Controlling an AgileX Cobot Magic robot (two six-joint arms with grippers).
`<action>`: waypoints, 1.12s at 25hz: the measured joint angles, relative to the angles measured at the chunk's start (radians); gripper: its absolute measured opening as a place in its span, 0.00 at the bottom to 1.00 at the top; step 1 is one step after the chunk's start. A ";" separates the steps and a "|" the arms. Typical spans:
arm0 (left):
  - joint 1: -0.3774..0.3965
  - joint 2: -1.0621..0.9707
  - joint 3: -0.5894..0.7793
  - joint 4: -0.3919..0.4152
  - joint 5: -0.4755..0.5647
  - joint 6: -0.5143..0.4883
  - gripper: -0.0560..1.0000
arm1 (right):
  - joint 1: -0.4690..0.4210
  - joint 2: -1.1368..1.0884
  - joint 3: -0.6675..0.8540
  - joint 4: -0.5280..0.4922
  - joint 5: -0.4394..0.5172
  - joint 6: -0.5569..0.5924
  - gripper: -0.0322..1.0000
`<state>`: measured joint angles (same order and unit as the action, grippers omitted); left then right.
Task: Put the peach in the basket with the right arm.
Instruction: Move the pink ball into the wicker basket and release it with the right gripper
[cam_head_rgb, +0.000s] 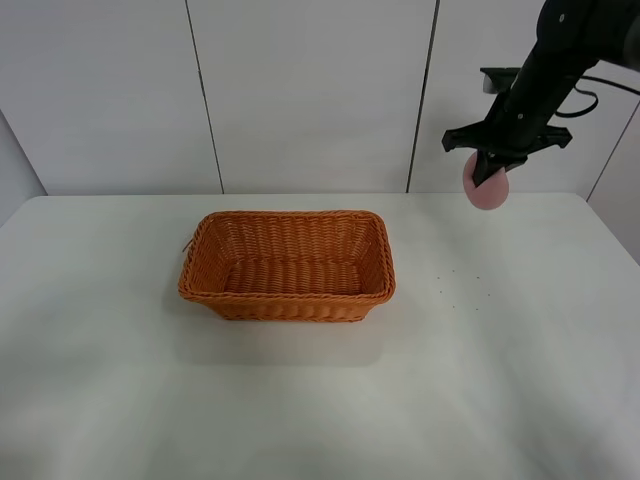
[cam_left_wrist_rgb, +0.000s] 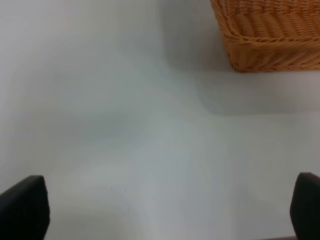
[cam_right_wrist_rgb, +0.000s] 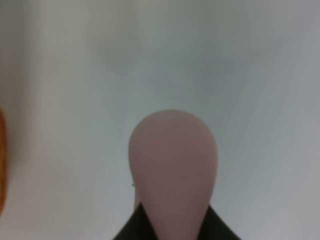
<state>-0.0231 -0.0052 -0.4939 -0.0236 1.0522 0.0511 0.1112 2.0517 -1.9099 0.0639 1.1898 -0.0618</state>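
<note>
Aloft, peach was clamped by right gripper, well apart from basket, to its right; left gripper was spread wide above table.

A high camera looked down across the white table toward the back wall. The left wrist camera, high over the table, shared one basket corner with it; the right wrist camera peered down, tight on the peach.

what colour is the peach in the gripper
Matte pink peach; the right wrist view shows it best.
</note>
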 joint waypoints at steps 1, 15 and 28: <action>0.000 0.000 0.000 0.000 0.000 0.000 0.99 | 0.000 0.000 -0.026 0.000 0.011 0.000 0.03; 0.000 0.000 0.000 0.000 0.000 0.000 0.99 | 0.145 -0.002 -0.073 -0.010 0.027 0.002 0.03; 0.000 0.000 0.000 0.000 0.000 0.000 0.99 | 0.494 0.023 -0.074 -0.010 -0.060 0.003 0.03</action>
<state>-0.0231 -0.0052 -0.4939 -0.0236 1.0522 0.0511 0.6054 2.0746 -1.9837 0.0541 1.1303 -0.0583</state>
